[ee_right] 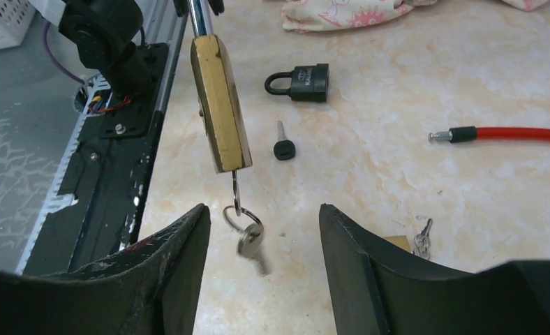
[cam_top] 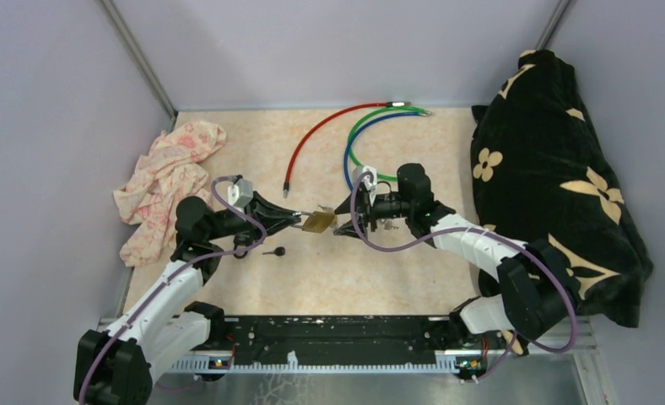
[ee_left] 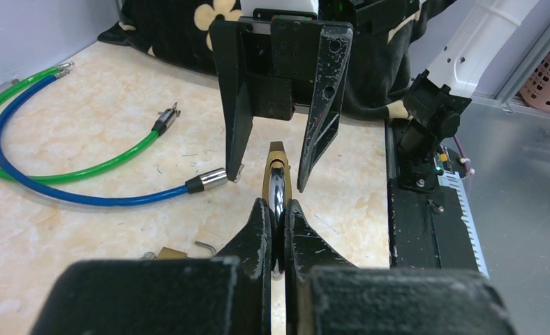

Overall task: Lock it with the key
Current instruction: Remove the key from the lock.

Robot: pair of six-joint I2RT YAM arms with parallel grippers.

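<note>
A brass padlock (cam_top: 318, 222) hangs in the air between the two arms. My left gripper (cam_top: 298, 219) is shut on its steel shackle (ee_left: 278, 187), held edge-on between the fingers. In the right wrist view the padlock body (ee_right: 220, 105) hangs upright with a key (ee_right: 236, 190) in its bottom keyhole. A ring with a second key (ee_right: 253, 244) dangles from it, blurred. My right gripper (ee_right: 264, 211) is open and faces the padlock's bottom, one finger on each side of the dangling keys, not touching them.
A black padlock (ee_right: 301, 80) and a black-headed key (ee_right: 281, 146) lie on the table. A small brass lock with keys (ee_right: 400, 241) lies near the right fingers. Red (cam_top: 312, 135), green and blue cables (cam_top: 354, 148), a floral cloth (cam_top: 169, 181) and a black pillow (cam_top: 557, 186) surround the workspace.
</note>
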